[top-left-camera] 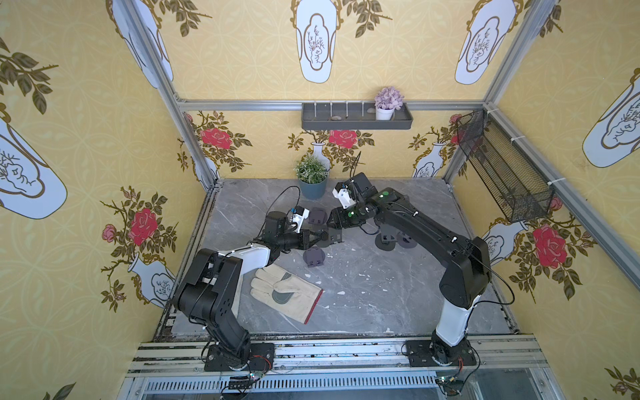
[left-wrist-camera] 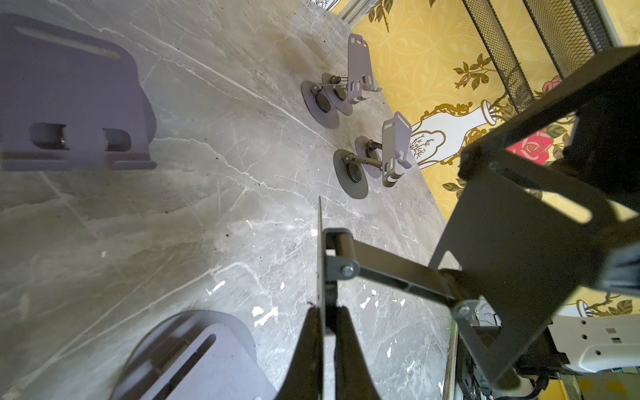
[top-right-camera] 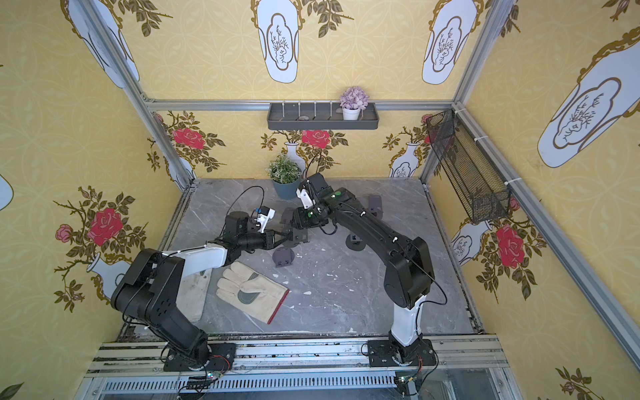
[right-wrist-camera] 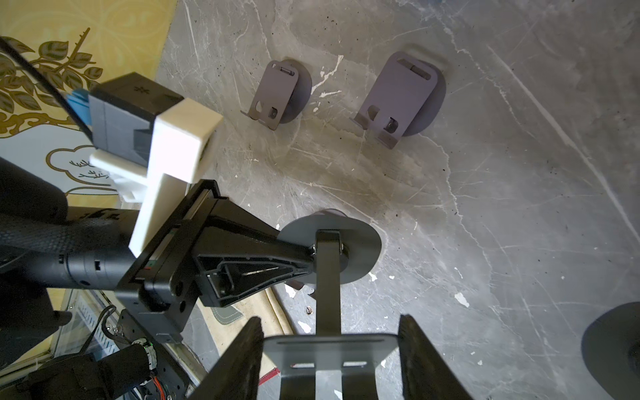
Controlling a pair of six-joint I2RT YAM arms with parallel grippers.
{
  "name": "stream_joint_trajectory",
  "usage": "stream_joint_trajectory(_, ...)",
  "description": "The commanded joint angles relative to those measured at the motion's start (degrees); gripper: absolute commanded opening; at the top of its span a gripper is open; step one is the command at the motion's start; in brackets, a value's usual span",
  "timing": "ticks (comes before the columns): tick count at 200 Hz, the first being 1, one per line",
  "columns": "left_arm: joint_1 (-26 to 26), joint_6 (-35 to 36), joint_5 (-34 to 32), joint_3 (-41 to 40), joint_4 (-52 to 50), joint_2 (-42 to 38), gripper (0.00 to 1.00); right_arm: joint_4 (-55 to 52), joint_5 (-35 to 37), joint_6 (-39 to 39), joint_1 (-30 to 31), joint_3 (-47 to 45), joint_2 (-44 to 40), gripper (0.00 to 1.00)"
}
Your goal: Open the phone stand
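Observation:
The phone stand (top-left-camera: 335,237) is dark grey metal: a round base disc, a hinged arm and a flat plate. Both grippers hold it above the middle of the table. My left gripper (left-wrist-camera: 325,310) is shut on the edge of the base disc (left-wrist-camera: 320,259), which shows edge-on there. The arm (left-wrist-camera: 391,273) runs from the disc to the plate (left-wrist-camera: 519,270). My right gripper (right-wrist-camera: 330,320) is shut across the width of the plate (right-wrist-camera: 329,349), one finger on each side edge. The arm stands unfolded between the disc (right-wrist-camera: 356,242) and the plate.
Several other stands are on the marble table (top-left-camera: 381,294): folded ones (top-left-camera: 317,215) (top-left-camera: 314,257) beside the grippers, upright ones (left-wrist-camera: 360,69) (left-wrist-camera: 394,145) to the right. A work glove (top-left-camera: 284,294) lies at front left. A potted plant (top-left-camera: 312,180) stands at the back.

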Motion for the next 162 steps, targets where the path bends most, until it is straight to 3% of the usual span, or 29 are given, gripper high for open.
stream_joint_trajectory(1,1.06,-1.24,-10.02,-0.81,-9.08,1.30,0.00,0.21,2.64,0.45,-0.05,0.30,-2.57,0.49)
stream_joint_trajectory(94,1.52,-2.11,-7.88,1.07,-8.02,0.64,0.00,0.95,1.70,1.03,0.74,-2.11,-2.96,0.53)
stream_joint_trajectory(102,1.54,-2.22,-7.32,1.41,-8.00,0.10,0.00,1.17,1.46,0.90,0.69,-2.08,-2.57,0.59)
stream_joint_trajectory(115,1.49,-2.27,-5.83,1.78,-7.33,-0.77,0.00,1.49,0.95,0.87,0.66,-2.02,-1.82,0.99)
stream_joint_trajectory(162,1.49,-2.64,-0.44,2.49,-5.40,-2.25,0.00,6.43,-4.25,1.38,-0.27,-4.39,-0.74,0.98)
